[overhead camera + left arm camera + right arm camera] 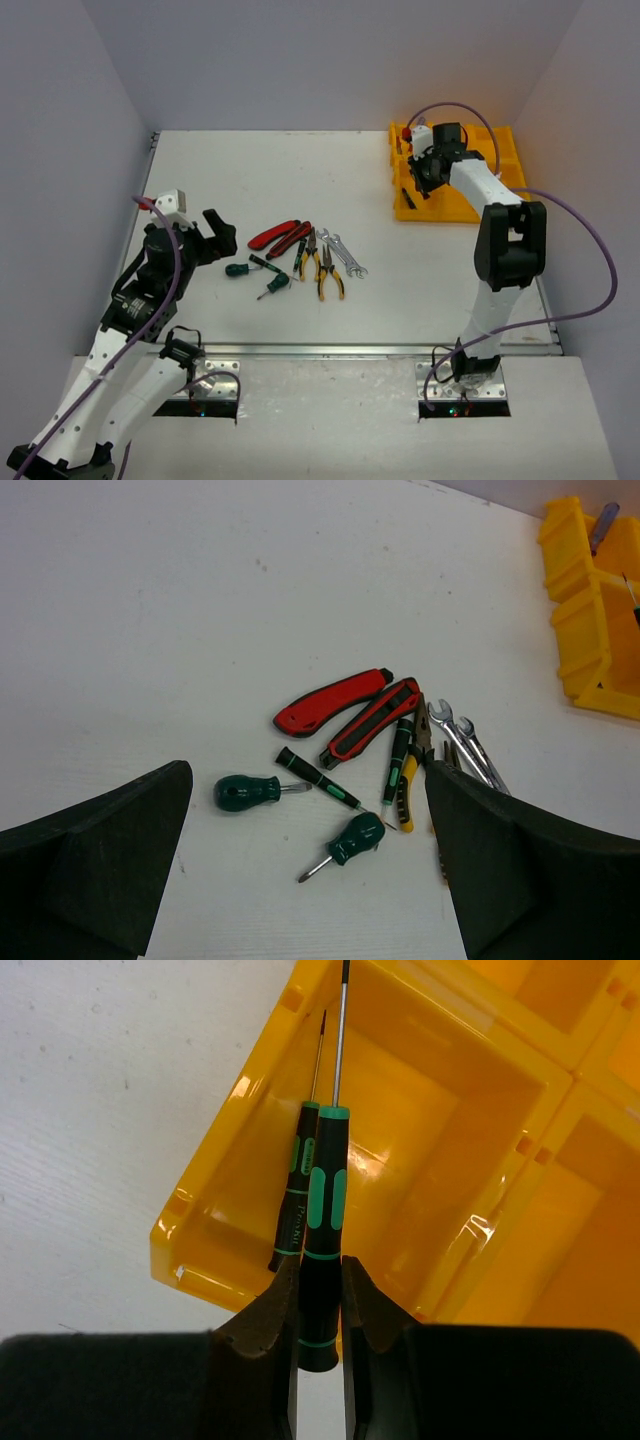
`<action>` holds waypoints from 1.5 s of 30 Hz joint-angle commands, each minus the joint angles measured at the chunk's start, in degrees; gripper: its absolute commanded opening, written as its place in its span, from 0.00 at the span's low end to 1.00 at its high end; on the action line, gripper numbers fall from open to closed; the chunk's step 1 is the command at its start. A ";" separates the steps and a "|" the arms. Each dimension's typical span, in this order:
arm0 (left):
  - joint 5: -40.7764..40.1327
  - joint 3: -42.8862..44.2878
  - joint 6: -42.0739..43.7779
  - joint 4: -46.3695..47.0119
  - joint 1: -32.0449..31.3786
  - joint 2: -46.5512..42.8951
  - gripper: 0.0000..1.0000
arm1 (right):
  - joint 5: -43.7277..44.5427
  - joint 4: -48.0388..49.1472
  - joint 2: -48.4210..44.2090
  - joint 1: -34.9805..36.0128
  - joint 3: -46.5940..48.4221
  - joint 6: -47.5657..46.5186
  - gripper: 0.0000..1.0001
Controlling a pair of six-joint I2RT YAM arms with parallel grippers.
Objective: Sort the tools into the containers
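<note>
My right gripper (320, 1285) is shut on a black-green screwdriver (325, 1195), held over the near-left compartment of the yellow tray (200, 1250). Its tip points into the compartment. A second black-green screwdriver (296, 1200) leans against that compartment's left wall. In the top view this gripper (425, 182) hangs over the tray (505, 150). My left gripper (222, 240) is open and empty, just left of the tool pile. The left wrist view shows two red cutters (330, 700), two stubby green screwdrivers (245, 792), two black-green screwdrivers (315, 777), yellow pliers (408, 790) and silver wrenches (460, 742).
The tray stands at the table's far right; a blue-red tool (408, 131) lies in its far-left compartment. The pile (300, 255) lies mid-table. Grey walls close in the left, back and right sides.
</note>
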 commanded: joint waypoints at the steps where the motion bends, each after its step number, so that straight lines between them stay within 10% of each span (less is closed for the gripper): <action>1: 0.72 -0.11 0.80 2.68 -0.71 -0.03 1.00 | -1.50 -0.41 1.14 0.36 1.65 -6.23 0.19; 9: 0.37 0.07 0.93 2.55 -0.71 1.94 1.00 | 4.84 -2.38 -0.51 0.36 4.95 -0.91 0.99; 14: -1.98 3.26 -2.73 -1.54 -0.74 9.72 1.00 | 6.12 -2.51 -12.66 1.59 2.82 11.94 0.99; 21: 4.78 5.58 -34.42 -6.68 -0.76 25.11 0.93 | 6.24 -2.27 -25.34 2.83 -12.08 41.92 0.99; 27: -3.36 7.01 -46.64 -6.72 -1.73 35.04 0.89 | -6.08 4.44 -33.77 3.54 -30.41 49.92 0.99; 33: -2.78 10.23 -48.77 -6.41 -2.34 49.03 0.47 | -5.84 10.20 -42.43 8.40 -43.73 51.51 0.99; 45: -7.42 18.39 -51.70 -8.64 -5.28 63.27 0.38 | -7.51 11.15 -46.25 10.84 -48.67 48.88 0.99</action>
